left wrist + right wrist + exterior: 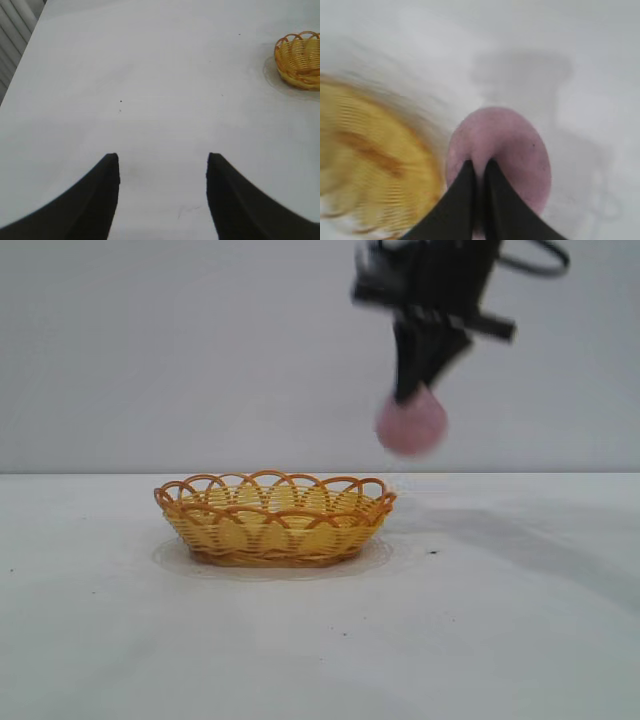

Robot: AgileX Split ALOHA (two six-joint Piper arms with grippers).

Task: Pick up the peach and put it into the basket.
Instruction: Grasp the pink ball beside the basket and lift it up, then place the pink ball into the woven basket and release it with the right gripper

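Note:
The pink-mauve peach (411, 425) hangs in the air, pinched at its top by my right gripper (412, 390). It is well above the table and just right of the basket's right rim. The yellow woven basket (273, 520) with an orange looped rim sits on the table at centre left and holds nothing. In the right wrist view the fingers (462, 195) are shut on the peach (515, 145), with the basket (370, 165) blurred beside it. My left gripper (162, 165) is open over bare table, and the basket (300, 60) shows far off.
The white table (500, 640) spreads wide around the basket, with a few small dark specks (432, 552) on it. A plain grey wall stands behind. The table's edge and a ribbed panel (12, 40) show in the left wrist view.

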